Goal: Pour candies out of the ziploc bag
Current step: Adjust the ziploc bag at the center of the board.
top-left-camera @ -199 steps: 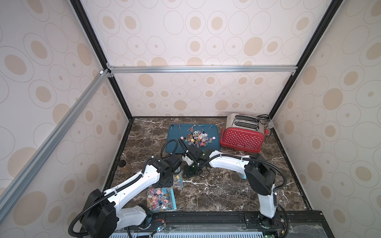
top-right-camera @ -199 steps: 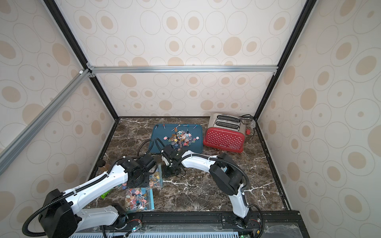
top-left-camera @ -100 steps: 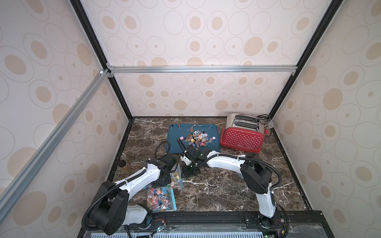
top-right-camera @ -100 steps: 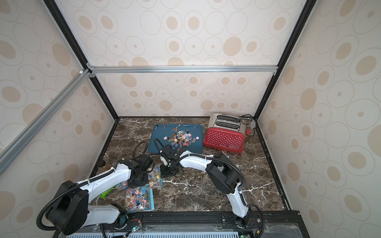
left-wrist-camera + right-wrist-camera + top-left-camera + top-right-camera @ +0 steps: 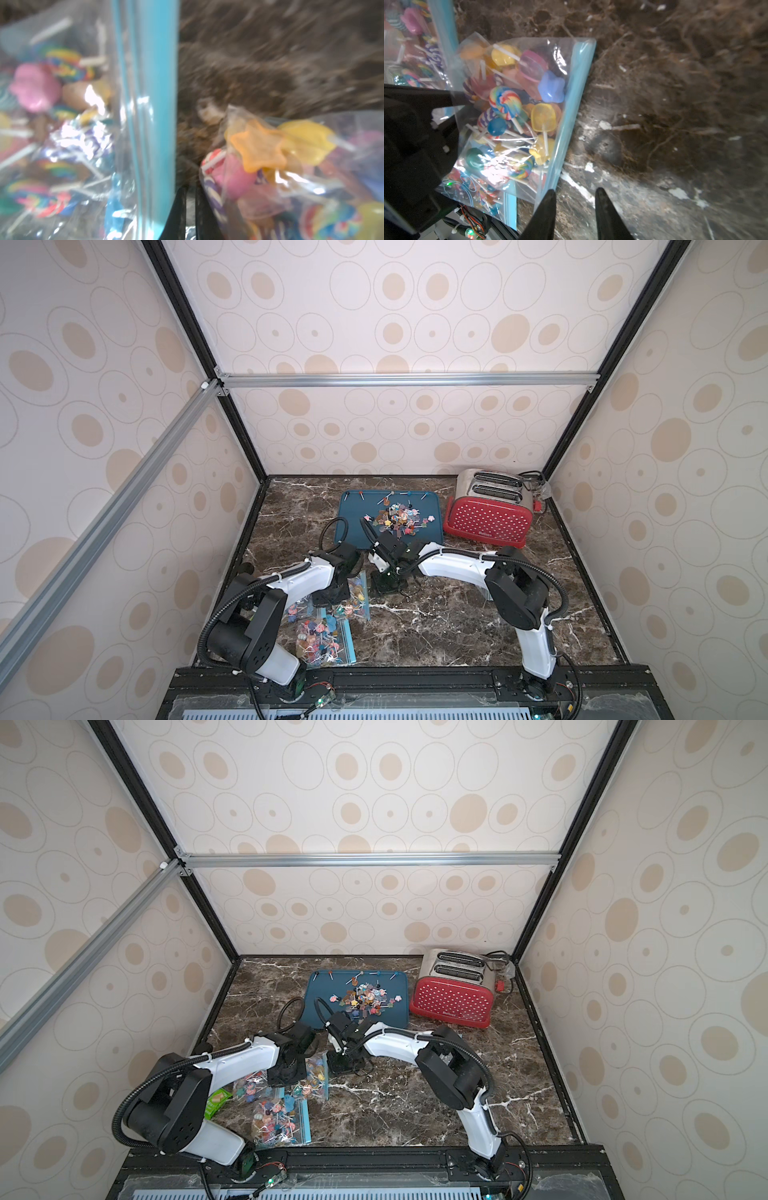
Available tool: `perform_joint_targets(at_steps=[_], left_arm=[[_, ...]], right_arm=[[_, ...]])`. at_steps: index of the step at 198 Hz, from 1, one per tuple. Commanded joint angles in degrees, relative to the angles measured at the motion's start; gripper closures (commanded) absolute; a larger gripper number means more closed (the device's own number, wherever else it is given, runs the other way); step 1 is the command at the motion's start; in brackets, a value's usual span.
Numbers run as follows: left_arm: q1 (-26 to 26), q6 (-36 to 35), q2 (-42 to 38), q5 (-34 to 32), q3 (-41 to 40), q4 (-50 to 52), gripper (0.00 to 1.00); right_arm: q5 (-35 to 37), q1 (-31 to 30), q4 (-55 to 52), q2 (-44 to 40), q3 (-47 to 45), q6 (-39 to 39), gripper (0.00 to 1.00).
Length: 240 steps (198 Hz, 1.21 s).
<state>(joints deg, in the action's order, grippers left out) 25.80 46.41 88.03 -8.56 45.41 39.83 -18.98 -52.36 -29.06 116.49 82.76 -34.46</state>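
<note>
The left gripper (image 5: 190, 193), its jaws drawn almost together, appears to pinch the clear film along the edge of a ziploc bag (image 5: 560, 54) opposite its blue zip strip (image 5: 575, 87). The wrist view is too blurred to confirm the hold. The right gripper (image 5: 575, 190) hangs with its jaws parted and empty over bare marble, just beside that strip.

In both top views the bag (image 5: 358, 591) lies left of the middle of the tabletop (image 5: 436, 626), between the two wrists. Two more filled bags (image 5: 324, 639) lie nearer the front edge. A blue tray (image 5: 353, 526) holding a heap of loose lollipops (image 5: 395, 518) sits against the back edge. A red toaster (image 5: 486, 520) stands toward the back right corner.

The bag is packed with candies (image 5: 505, 102) on thin white sticks. It looks light and limp, and its glossy film is likely to slip from a shallow grip. The hard candies should slide and shift the weight as soon as the bag tips, and the sticks may snag at the mouth.

The sealed edge or its corners seem the best place to hold for upending. The stiffer zip strip offers the other arm a firmer grip. Whether the zip is already open cannot be made out.
</note>
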Motion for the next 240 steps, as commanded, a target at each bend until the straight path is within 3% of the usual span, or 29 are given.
perform_joint_targets(at_steps=[1, 70, 124, 177, 240], left_arm=[[0.3, -3.5, 1.7, 5.6, 2.1, -6.3, 0.88], [4.7, -6.0, 4.2, 13.3, 6.4, -9.5, 0.87], [4.2, -6.9, 0.9, 2.5, 9.1, -0.2, 0.86], [2.9, -8.0, -4.4, -1.0, 10.5, 5.0, 0.83], [1.5, -8.5, -10.5, -2.5, 10.8, 8.7, 0.80]], right_arm=[[2.0, 1.9, -1.1, -4.2, -2.7, 0.3, 0.65], [4.2, 6.8, -1.2, -11.6, -10.7, 0.8, 0.64], [0.7, 4.8, -1.0, -10.5, -12.9, 1.6, 0.65], [-0.7, -0.1, 0.5, -5.0, -10.7, 0.1, 0.67], [-1.9, -1.4, 2.2, 0.1, -6.0, -0.8, 0.69]])
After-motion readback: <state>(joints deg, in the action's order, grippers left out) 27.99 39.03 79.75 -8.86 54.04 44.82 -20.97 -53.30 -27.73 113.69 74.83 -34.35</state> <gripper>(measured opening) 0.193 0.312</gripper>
